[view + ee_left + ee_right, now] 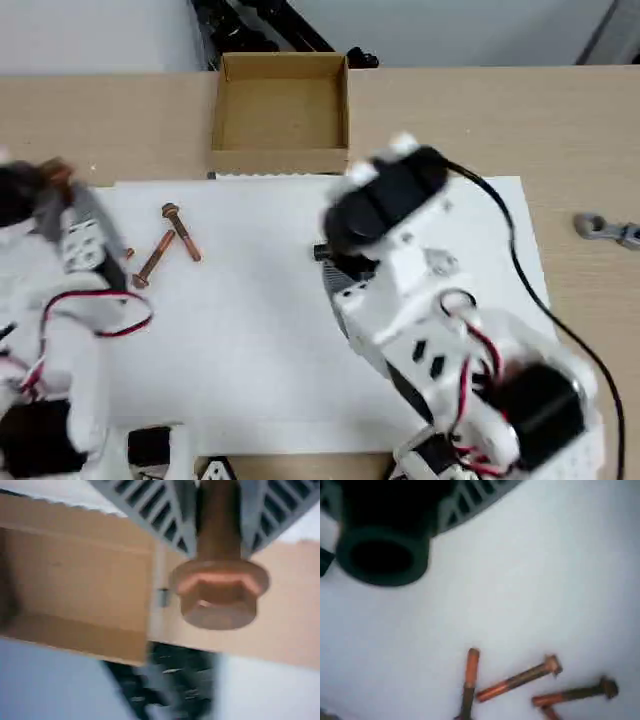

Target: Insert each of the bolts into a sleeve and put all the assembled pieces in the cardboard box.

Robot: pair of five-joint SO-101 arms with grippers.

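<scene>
My left gripper (219, 520) is shut on a copper bolt (220, 592), whose hex head points toward the cardboard box (75, 580). In the high view this gripper (52, 185) is at the table's left edge. My right gripper (332, 250) is over the middle of the white sheet (260, 340), shut on a black sleeve (382, 555) with its round bore facing the camera. At least three loose copper bolts (182, 230) (153, 258) lie on the sheet's left part, and the right wrist view shows loose bolts (517, 677) (470, 680) (575, 694) on the sheet. The open cardboard box (280, 110) stands beyond the sheet's far edge.
A metal tool (605, 228) lies on the bare wooden table at the far right. Red and black cables (100, 310) trail from the left arm over the sheet. Black parts (150, 445) sit at the sheet's near edge.
</scene>
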